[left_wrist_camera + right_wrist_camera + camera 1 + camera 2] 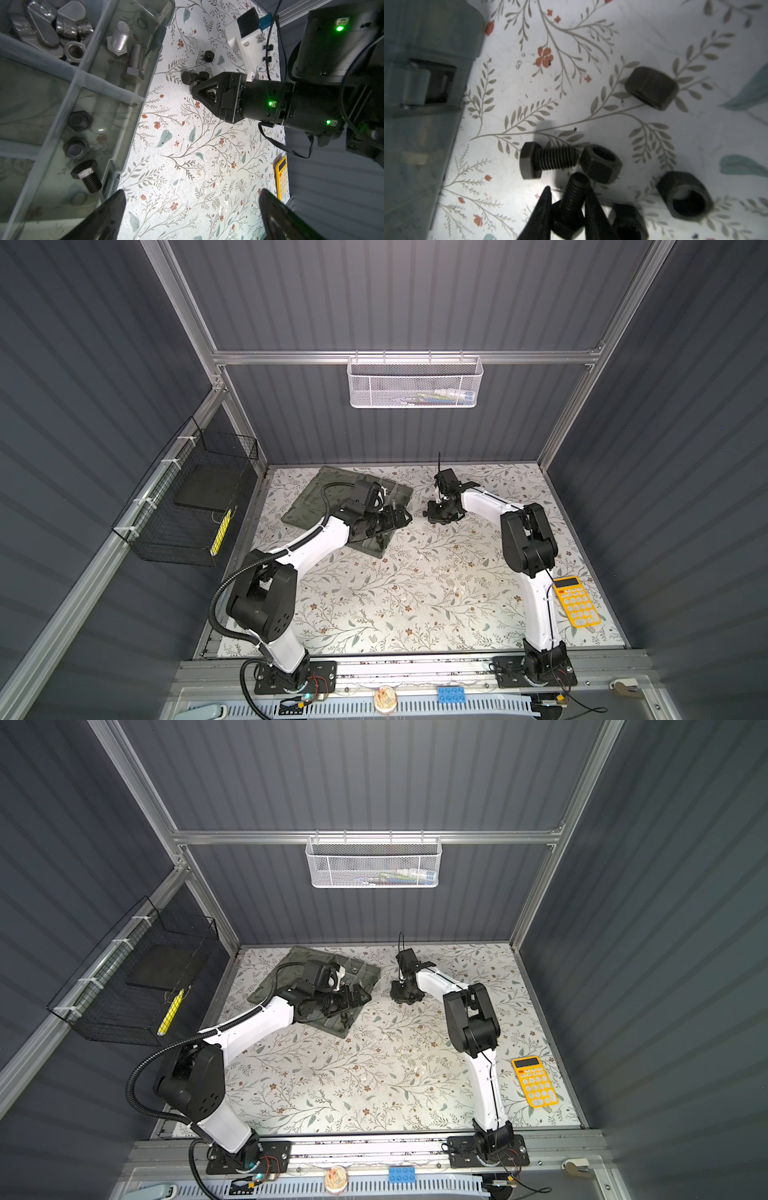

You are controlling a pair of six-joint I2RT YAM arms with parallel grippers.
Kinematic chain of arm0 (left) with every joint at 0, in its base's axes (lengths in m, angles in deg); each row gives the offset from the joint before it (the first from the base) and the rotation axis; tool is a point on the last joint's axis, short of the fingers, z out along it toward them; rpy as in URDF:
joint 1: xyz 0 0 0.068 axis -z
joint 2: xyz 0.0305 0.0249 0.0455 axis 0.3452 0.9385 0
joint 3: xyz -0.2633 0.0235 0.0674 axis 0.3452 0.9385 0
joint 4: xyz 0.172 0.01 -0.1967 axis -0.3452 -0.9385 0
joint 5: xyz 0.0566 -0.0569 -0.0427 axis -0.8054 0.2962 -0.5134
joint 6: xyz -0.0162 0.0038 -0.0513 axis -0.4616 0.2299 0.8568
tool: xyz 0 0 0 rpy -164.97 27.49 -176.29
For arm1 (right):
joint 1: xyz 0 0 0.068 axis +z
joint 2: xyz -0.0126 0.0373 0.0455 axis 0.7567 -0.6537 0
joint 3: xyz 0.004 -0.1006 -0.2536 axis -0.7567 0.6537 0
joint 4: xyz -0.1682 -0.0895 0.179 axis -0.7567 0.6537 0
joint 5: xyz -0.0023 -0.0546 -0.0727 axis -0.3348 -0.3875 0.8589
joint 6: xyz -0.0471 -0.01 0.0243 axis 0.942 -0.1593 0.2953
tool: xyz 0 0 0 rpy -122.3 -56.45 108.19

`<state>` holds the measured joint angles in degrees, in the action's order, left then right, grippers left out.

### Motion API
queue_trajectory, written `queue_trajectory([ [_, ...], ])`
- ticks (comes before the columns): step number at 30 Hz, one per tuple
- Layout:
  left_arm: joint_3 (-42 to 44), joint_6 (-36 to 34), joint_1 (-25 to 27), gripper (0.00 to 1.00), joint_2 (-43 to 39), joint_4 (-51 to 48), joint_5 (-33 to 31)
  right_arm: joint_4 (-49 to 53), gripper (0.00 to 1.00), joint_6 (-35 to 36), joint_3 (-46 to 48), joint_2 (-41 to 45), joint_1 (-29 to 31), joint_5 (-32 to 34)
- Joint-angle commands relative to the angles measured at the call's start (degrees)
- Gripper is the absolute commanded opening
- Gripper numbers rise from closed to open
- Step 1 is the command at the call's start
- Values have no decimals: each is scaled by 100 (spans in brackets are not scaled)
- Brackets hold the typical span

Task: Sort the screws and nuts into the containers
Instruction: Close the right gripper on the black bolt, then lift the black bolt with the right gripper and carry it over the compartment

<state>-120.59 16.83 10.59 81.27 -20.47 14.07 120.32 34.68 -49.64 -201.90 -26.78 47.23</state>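
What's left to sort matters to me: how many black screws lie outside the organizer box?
2. One black screw lies flat on the table; the other sits between the right gripper's fingers. Others may hide beneath it.

A floral-patterned table [415, 605] carries a grey-green box [305, 506] at its far left and a yellow calculator [577, 601] at its near right. Loose black screws [546, 160] and nuts [652, 87] lie scattered just beside the box.
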Motion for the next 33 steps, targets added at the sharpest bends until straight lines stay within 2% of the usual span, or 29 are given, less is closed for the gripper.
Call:
queue_trajectory([
  [1, -134, 12, 7, 100, 75, -65, -8, 236, 19, -49, 362, 115, 13, -25],
  [13, -135, 36, 7, 100, -77, 17, 51, -171, 16, -295, 1261, 753, 26, -510],
  [18, -61, 173, 4, 100, -104, 335, 417, -255, 15, -400, 1426, 1054, 25, -731],
  [27, 123, 306, -85, 100, -299, 501, 677, -291, 14, -624, 1296, 1415, 84, -1103],
  [33, 434, 333, -345, 100, -682, 510, 841, -210, 14, -753, 898, 1408, 247, -1462],
])
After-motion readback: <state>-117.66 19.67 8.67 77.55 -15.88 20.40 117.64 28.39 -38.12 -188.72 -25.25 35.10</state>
